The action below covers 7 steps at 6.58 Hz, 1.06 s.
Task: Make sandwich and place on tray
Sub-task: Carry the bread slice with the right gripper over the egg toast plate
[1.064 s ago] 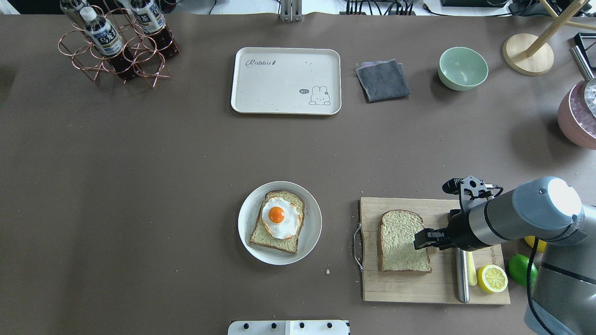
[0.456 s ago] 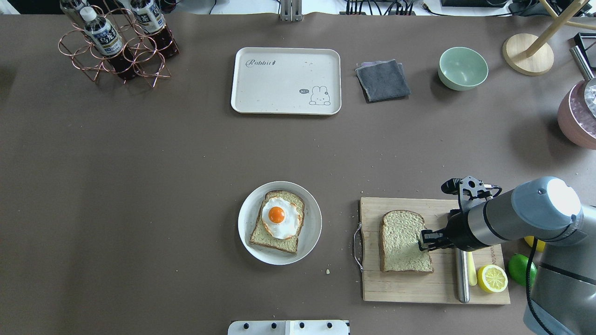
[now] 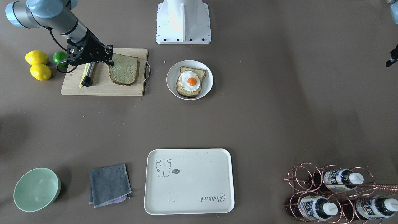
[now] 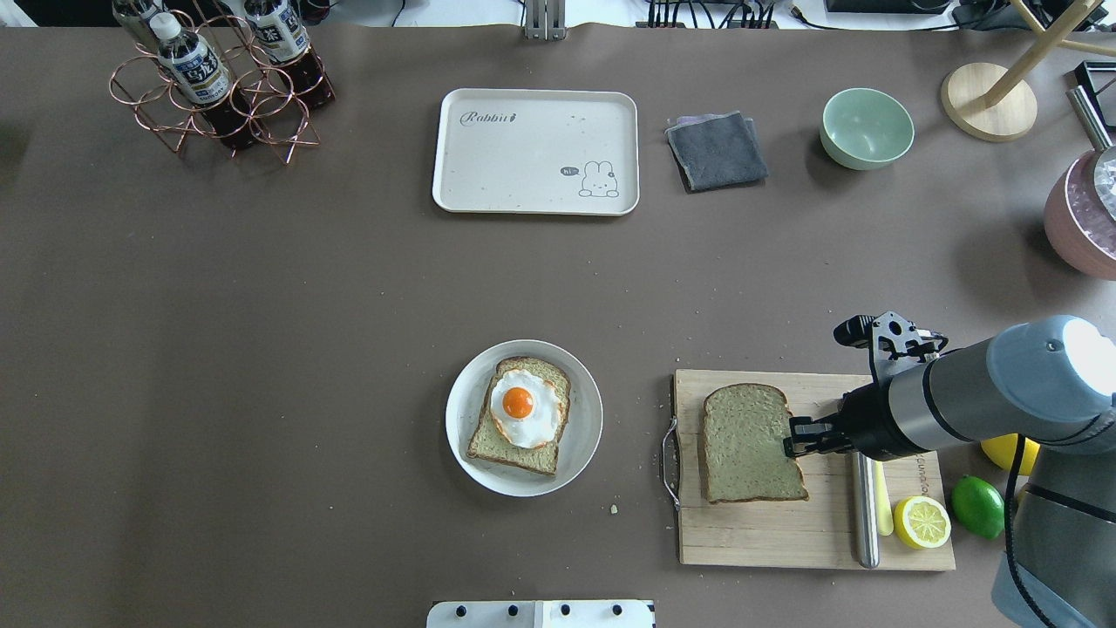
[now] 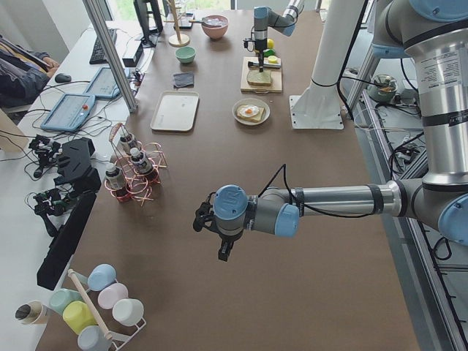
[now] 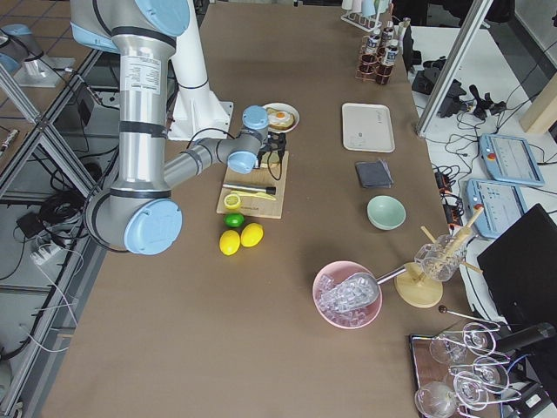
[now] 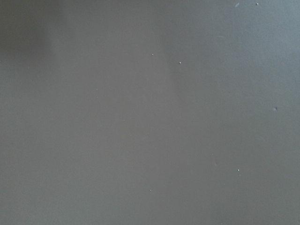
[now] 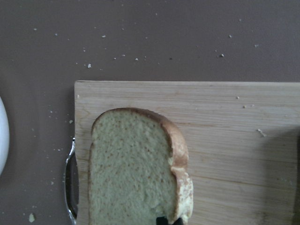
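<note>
One bread slice (image 4: 745,445) is held just above the wooden cutting board (image 4: 785,541); it also shows in the front view (image 3: 124,69) and the right wrist view (image 8: 131,173). My right gripper (image 4: 789,440) is shut on its right edge, which bends up at the fingers. The other bread slice with the fried egg (image 4: 520,406) on top sits on a round white plate (image 4: 586,427) to the left. The cream tray (image 4: 534,153) stands bare at the far middle. My left gripper (image 5: 223,252) hangs over bare table, far to the left; I cannot tell its state.
A knife (image 4: 865,523), half lemon (image 4: 922,522), lime (image 4: 978,506) and lemon (image 4: 1011,453) lie by the board's right end. A grey cloth (image 4: 717,150), green bowl (image 4: 867,127), pink ice bowl (image 4: 1081,218) and bottle rack (image 4: 218,78) stand along the far side.
My right gripper closed on the board slice's right edge. The slice has since shifted a little toward the far side and left with the gripper.
</note>
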### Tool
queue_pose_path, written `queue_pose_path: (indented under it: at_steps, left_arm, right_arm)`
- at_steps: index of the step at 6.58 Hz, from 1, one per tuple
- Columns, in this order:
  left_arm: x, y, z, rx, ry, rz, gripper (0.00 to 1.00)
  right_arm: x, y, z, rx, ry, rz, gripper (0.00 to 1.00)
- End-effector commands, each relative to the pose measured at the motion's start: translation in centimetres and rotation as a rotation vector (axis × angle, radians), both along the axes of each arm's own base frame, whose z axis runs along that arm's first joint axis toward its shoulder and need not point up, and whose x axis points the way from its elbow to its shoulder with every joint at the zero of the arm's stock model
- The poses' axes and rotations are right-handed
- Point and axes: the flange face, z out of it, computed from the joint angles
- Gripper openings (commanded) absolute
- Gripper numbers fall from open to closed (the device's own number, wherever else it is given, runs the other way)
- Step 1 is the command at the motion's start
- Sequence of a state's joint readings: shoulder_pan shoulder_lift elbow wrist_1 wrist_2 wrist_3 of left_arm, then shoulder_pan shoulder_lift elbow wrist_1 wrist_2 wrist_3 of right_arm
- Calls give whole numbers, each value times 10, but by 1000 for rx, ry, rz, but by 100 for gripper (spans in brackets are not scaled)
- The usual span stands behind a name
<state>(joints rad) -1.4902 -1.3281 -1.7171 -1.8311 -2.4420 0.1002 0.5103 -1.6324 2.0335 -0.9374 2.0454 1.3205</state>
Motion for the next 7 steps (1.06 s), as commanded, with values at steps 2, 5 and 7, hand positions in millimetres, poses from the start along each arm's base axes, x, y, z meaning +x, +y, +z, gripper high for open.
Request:
queue_pose_path:
  at_steps: [2,5,7]
  left_arm:
    - [0,0,-2,2,2,-2,98]
    - [1,-2,-3,6,2,0,98]
    - [1,-2,-9,15,5,-1,98]
  right_arm:
    - [-31,-21,-87,11,-180,38,0]
    - [-97,-23,-128,-31,-229,17,0]
    - [-145,-16,-152,-30,-242,55,0]
